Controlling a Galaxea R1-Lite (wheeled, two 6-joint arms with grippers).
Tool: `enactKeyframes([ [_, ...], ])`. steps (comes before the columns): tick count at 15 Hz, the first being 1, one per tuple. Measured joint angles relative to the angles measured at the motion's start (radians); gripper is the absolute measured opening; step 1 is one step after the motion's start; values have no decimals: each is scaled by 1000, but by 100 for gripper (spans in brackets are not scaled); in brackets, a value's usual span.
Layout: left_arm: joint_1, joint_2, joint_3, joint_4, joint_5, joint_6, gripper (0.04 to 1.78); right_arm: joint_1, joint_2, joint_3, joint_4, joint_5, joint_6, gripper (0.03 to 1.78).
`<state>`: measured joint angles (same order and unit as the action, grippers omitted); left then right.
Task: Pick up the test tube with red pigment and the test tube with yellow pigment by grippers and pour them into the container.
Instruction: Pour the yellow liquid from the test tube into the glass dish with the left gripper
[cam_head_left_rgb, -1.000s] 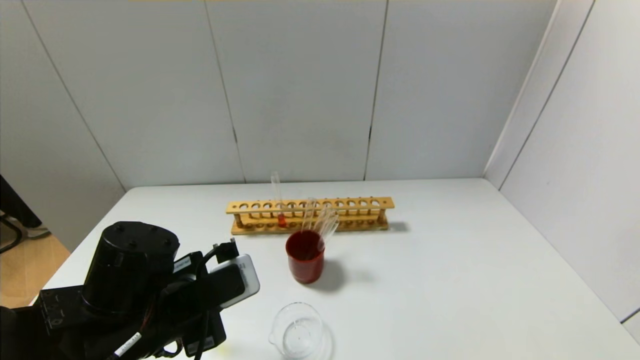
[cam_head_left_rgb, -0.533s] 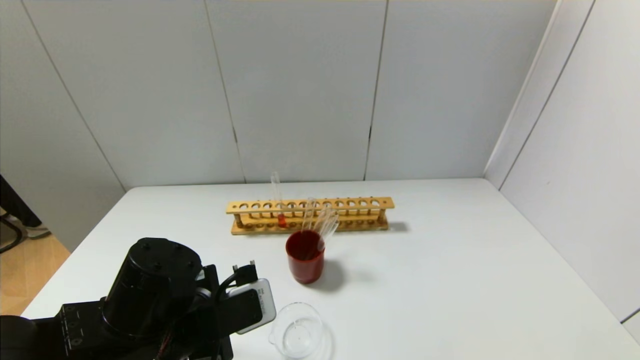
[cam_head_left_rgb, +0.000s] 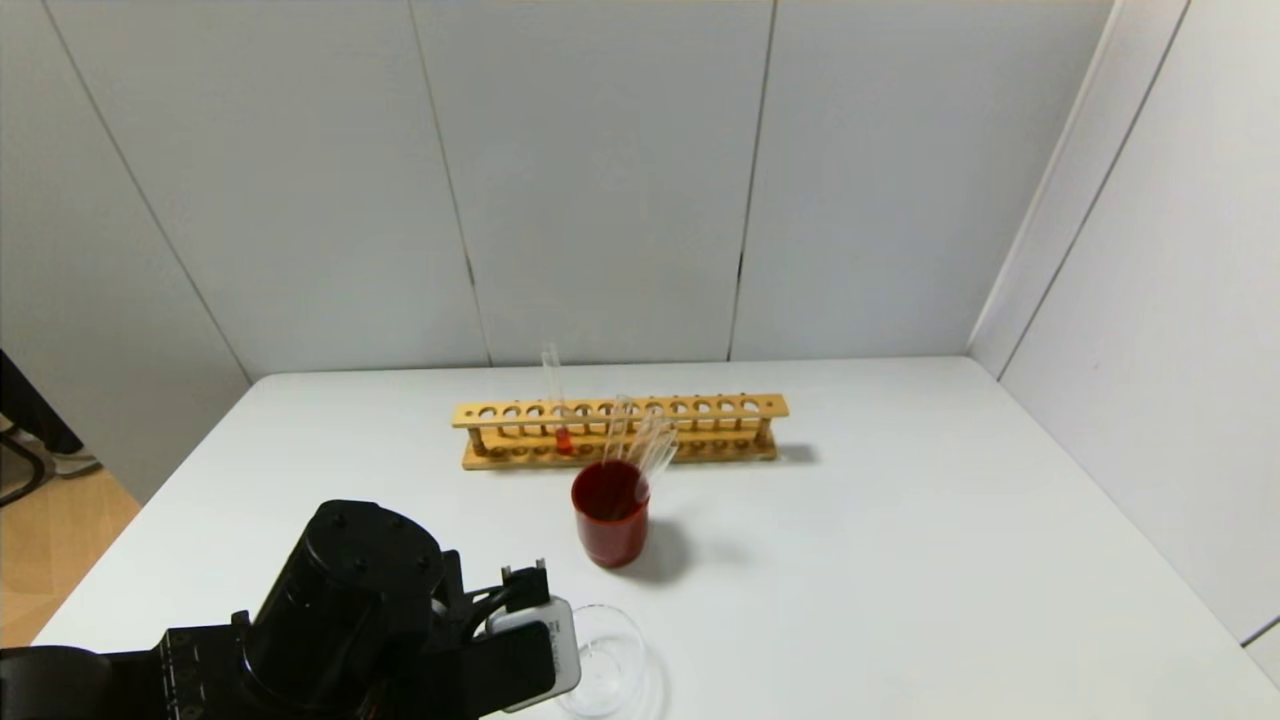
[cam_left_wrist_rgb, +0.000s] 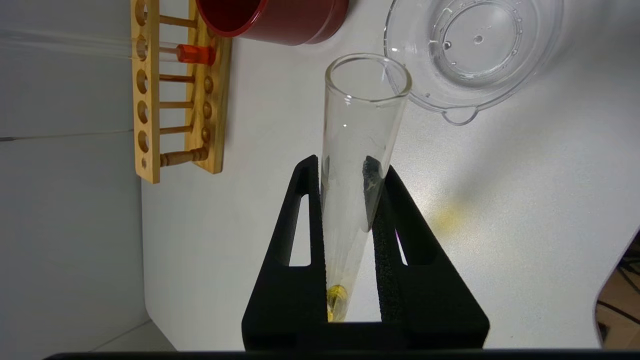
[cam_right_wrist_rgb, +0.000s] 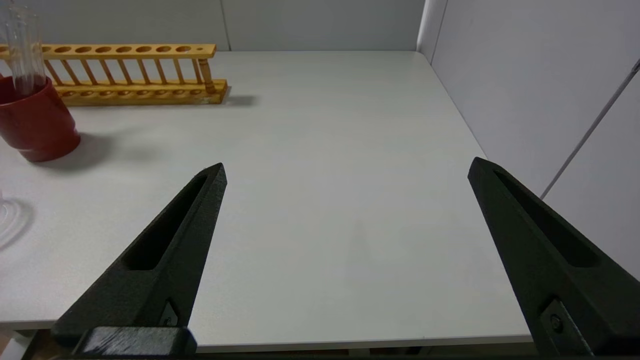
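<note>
Now, step in hand: carrying the yellow tube to the dish for the pour.
Left gripper (cam_left_wrist_rgb: 348, 190): well above the near left of the white desk (cam_head_left_rgb: 900, 520), just beside the dish; jaws clamped tight on the slim clear glass test tube with yellow pigment (cam_left_wrist_rgb: 357, 165), pinching it around mid-length.
Yellow tube's pose: open mouth pointing toward the dish, round base with its small yellow pool back between the jaws; mouth near the dish's rim but not over it.
Container: small low clear glass dish with a pouring lip (cam_left_wrist_rgb: 475, 50), near front edge of the desk, empty but for a few clear droplets.
Red tube: slim clear glass test tube with red pigment (cam_head_left_rgb: 560, 425) upright in the long wooden rack with a row of holes (cam_head_left_rgb: 620, 430) at the back, untouched.
Nearby: opaque dark-red cup (cam_head_left_rgb: 610, 525) holding clear unstained tubes, between rack and dish.
Right gripper (cam_right_wrist_rgb: 347, 170): idle over the right side of the desk, jaws spread wide, holding nothing.
Doing it well: bring the mouth past the rim and over the dish's centre before tipping; tilt slowly, since so little liquid is likely to cling and run late; keep the grip firm on smooth glass; avoid knocking the light dish.
Risk: faint yellow mark (cam_left_wrist_rgb: 446, 220) on the desk beside the jaws, possibly a drip or a cast tint; cannot tell which.
</note>
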<state>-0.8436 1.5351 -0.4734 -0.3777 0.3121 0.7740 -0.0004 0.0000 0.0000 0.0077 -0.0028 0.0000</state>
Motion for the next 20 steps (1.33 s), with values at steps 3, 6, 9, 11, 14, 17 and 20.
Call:
enactKeyframes([
  [3, -19, 25, -23, 45, 49, 1, 32, 0, 0, 0, 0, 0, 0, 170],
  [6, -41, 47, -63, 104, 59, 1, 32, 0, 0, 0, 0, 0, 0, 170],
  [9, -70, 82, -105, 139, 107, 1, 32, 0, 0, 0, 0, 0, 0, 170],
  [11, -81, 108, -128, 168, 136, 0, 32, 0, 0, 0, 0, 0, 0, 170],
  [14, -84, 132, -143, 196, 160, 2, 32, 0, 0, 0, 0, 0, 0, 170],
  [17, -84, 152, -152, 208, 176, 2, 32, 0, 0, 0, 0, 0, 0, 170],
  [20, -89, 173, -166, 225, 205, 26, 32, 0, 0, 0, 0, 0, 0, 170],
])
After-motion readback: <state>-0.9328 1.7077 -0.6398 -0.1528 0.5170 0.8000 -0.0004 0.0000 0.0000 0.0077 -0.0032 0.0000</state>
